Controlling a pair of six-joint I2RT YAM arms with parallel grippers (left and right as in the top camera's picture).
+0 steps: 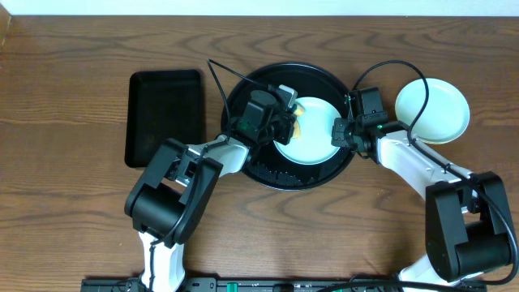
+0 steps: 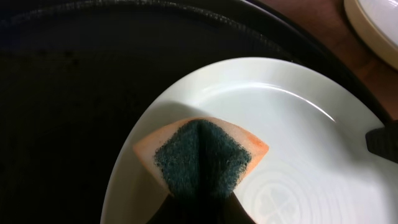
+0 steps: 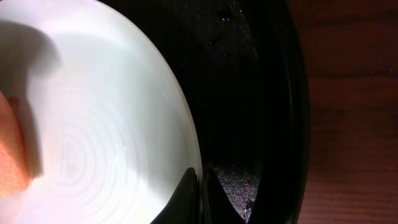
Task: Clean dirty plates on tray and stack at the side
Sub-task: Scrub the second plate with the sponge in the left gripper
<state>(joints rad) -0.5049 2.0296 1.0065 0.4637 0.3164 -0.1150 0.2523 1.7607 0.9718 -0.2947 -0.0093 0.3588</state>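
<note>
A pale plate (image 1: 312, 134) lies in the large round black tray (image 1: 268, 170). My left gripper (image 1: 284, 122) is shut on a folded orange sponge with a dark green scrub face (image 2: 202, 155) and presses it on the plate's left part (image 2: 292, 137). My right gripper (image 1: 340, 132) is shut on the plate's right rim (image 3: 186, 180); one finger is on top of the plate, the other under it. The sponge's orange edge shows at the left of the right wrist view (image 3: 11, 155). Another pale mint plate (image 1: 432, 109) sits on the table to the right of the tray.
A smaller rectangular black tray (image 1: 165, 115) lies on the wooden table at the left. The round tray's wet floor and raised rim (image 3: 283, 112) show beside the plate. A black cable (image 1: 223, 81) crosses above the tray's left edge.
</note>
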